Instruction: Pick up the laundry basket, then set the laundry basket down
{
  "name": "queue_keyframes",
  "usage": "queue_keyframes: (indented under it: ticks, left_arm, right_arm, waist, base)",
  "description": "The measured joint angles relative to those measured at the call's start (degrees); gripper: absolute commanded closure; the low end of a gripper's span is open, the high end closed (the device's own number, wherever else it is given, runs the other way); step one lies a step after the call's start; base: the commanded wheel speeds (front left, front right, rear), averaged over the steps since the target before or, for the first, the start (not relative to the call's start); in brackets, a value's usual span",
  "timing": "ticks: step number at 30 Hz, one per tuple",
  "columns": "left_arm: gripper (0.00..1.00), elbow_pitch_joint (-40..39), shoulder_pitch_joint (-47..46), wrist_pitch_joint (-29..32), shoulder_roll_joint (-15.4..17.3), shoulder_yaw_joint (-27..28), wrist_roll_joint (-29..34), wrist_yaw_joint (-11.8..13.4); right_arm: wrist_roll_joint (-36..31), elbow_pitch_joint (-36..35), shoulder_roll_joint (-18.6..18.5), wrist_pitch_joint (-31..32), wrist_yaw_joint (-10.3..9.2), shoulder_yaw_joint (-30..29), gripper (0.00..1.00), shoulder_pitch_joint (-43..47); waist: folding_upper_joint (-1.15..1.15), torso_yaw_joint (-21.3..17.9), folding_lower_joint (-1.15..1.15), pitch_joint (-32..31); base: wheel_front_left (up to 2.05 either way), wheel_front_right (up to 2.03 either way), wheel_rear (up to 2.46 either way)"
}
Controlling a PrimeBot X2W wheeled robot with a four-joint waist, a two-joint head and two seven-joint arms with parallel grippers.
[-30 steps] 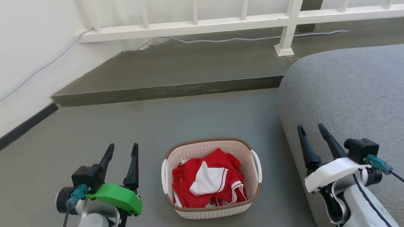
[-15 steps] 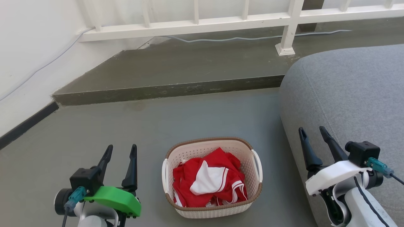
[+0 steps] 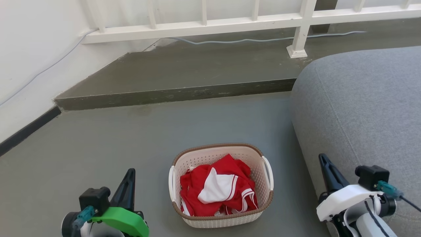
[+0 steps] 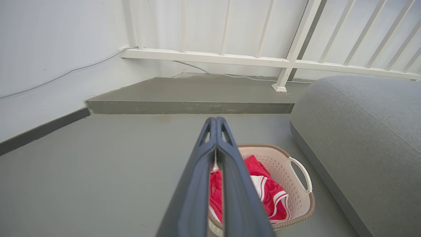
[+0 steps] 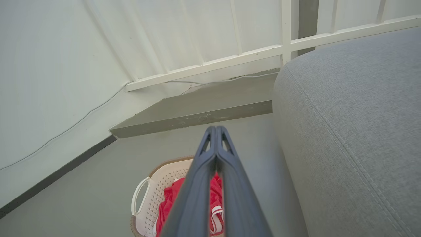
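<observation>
Basket (image 3: 227,221) is set upright on the floor (image 3: 131,138), just beside the grey cushion (image 3: 361,105). Red and white cloth (image 3: 217,191) is piled inside. Left hand (image 3: 131,171) is held to the basket's left, right hand (image 3: 323,158) at the cushion's edge, both apart from the basket. Each hand's fingers are pressed together.

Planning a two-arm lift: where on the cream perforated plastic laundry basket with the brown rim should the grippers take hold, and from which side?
Probably its white loop handles: left handle from the left with the left gripper, right handle from the right with the right gripper. The cream laundry basket stands upright between them, loops projecting sideways; red clothing fills it. Both shut grippers must open first.
</observation>
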Motion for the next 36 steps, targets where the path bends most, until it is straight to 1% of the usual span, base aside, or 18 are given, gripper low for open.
queue_keyframes:
  ticks: [4,12,27,36]
  left_arm:
    - [1.00,0.0,0.0,0.7,-0.1,0.5,-2.2,0.0]
    - [1.00,0.1,0.0,2.9,-0.5,2.4,-9.7,-0.1]
    - [1.00,0.0,-0.1,6.2,-0.8,5.7,-19.6,-1.0]
    - [1.00,-0.2,-0.2,8.0,-0.9,7.6,-25.6,-1.1]
  right_arm:
    - [2.1,0.0,0.0,0.7,0.01,-1.2,1.00,-0.1]
    - [9.5,0.0,0.3,3.0,0.04,-3.1,1.00,-0.2]
    - [19.3,-0.5,1.4,6.4,0.46,-6.4,1.00,-0.5]
    - [25.3,-1.2,1.6,8.2,0.70,-8.3,1.00,-1.1]
  waist:
    - [0.00,0.1,0.00,0.1]
    - [0.00,0.2,0.00,0.2]
    - [0.00,0.5,0.00,0.4]
    - [0.00,0.6,0.00,0.5]
  base:
    - [0.00,0.00,0.00]
    - [0.00,0.00,0.00]
    - [0.00,0.00,0.00]
    - [0.00,0.00,0.00]
